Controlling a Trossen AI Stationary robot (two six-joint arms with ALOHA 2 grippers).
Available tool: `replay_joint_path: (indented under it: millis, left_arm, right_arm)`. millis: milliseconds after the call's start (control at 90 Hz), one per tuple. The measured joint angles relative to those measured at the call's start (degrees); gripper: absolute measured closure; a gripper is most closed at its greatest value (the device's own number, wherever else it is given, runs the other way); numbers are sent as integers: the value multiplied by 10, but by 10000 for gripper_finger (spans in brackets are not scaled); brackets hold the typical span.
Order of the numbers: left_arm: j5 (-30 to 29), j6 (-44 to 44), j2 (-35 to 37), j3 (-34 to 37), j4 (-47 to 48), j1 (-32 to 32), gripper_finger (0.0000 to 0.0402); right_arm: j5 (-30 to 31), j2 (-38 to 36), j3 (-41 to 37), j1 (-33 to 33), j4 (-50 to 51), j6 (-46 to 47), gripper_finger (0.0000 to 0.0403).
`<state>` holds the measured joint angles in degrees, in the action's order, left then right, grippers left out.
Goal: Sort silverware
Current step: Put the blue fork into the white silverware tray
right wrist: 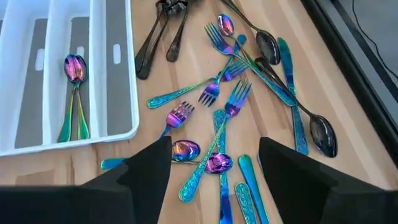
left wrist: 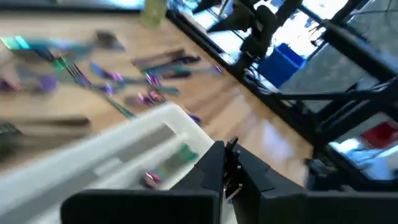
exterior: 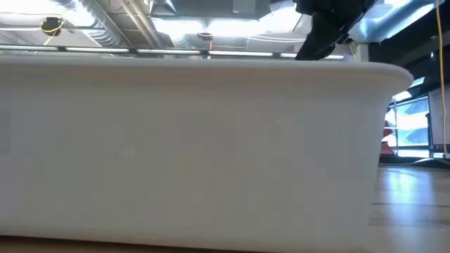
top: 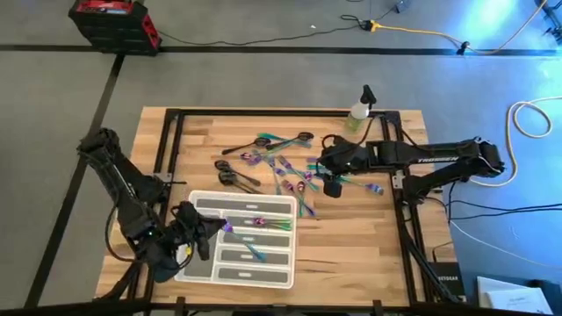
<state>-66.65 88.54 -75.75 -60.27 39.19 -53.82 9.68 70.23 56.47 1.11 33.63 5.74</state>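
Note:
The silverware lies loose in a pile [top: 285, 171] on the wooden table between the white compartment tray [top: 283, 211] and the spray bottle. It is a mix of iridescent forks, spoons and knives [right wrist: 227, 109] and dark spoons [right wrist: 155, 37]. Two iridescent spoons [top: 259, 221] lie in the tray and share one compartment. My right gripper [right wrist: 214, 168] hangs open over the pile's near-right part [top: 327, 180], its fingers either side of two iridescent spoons [right wrist: 217, 163], clear of them. My left gripper [top: 213, 235] is over the tray's left end, and its fingers [left wrist: 229, 152] are shut on an iridescent fork.
A small spray bottle [top: 358, 110] stands at the table's far right. The tray's white wall [exterior: 197, 147] fills the low view. Bare wood lies to the right of the tray near the front edge [top: 351, 254]. A red-and-black case [top: 114, 22] sits on the floor beyond the table.

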Motion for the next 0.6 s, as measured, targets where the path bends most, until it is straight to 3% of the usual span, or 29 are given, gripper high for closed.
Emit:
replay_joint_path:
  millis: [211, 600]
  left_arm:
    - [90, 32, 0, 7, -25, 1, 401]
    - [141, 30, 0, 7, -27, 1, 401]
  right_arm:
    - [0, 3, 0, 0, -1, 2, 178]
    - [-3, 3, 0, 0, -2, 0, 178]
